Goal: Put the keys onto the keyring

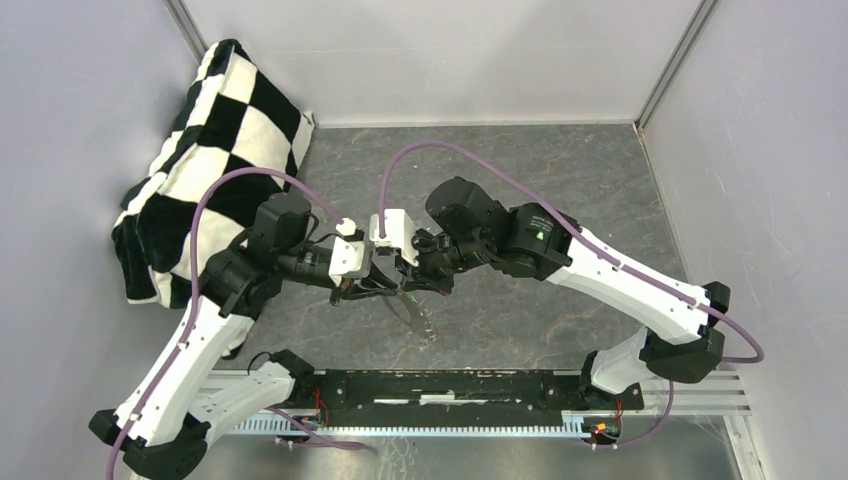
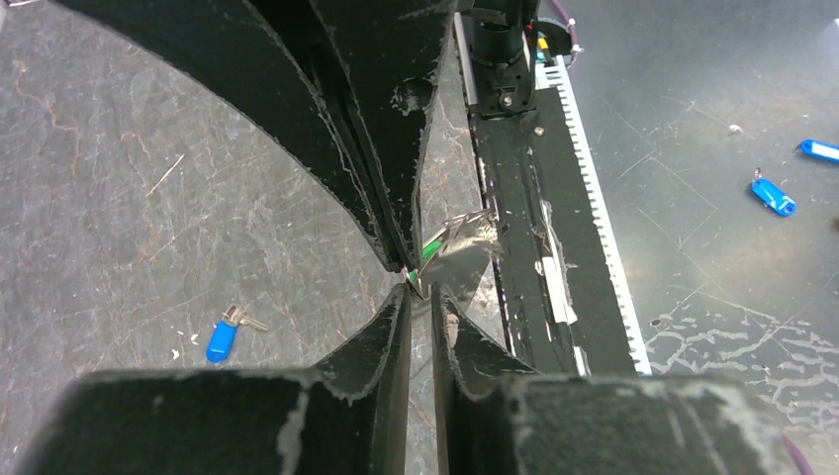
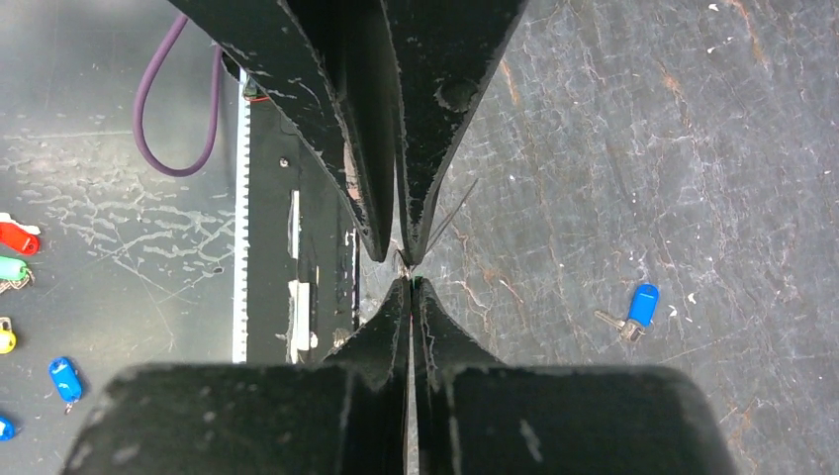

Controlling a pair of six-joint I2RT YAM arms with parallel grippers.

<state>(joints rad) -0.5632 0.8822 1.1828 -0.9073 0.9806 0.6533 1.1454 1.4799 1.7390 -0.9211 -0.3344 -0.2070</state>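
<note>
left pincer point(image 2: 422, 292) sat nearest the lens in its own wrist view, jaws a thin slit apart. could not tell if they were pinching or loose. right pincer point(image 3: 411, 287) was closed tight, tip to tip against the left one. what exactly it pinched was too small to read.

progress: green key point(image 2: 427, 255) was up at the meeting tips, off the counter point(image 1: 520, 170), green head beside the right pincer's tip and shiny blade sticking out sideways. a thin wire, probably the keyring point(image 3: 451, 214), ran up from the same spot. could not tell whether the green key was threaded on it. blue key point(image 2: 223, 339) lay flat on the counter, well apart from both pincers and on no ring, so that one was clearly left to do. judged roughly first key in hand, second untouched.

views: top view showed both arms meeting over mid counter and a checkered cloth point(image 1: 220, 130) in the far left corner, but the tips were too small to read. left wrist gave the green head and blade. right wrist showed only a green speck there, but caught the wire. right wrist also showed coloured key tags point(image 3: 18, 237) past the near rail, off the counter.
</note>
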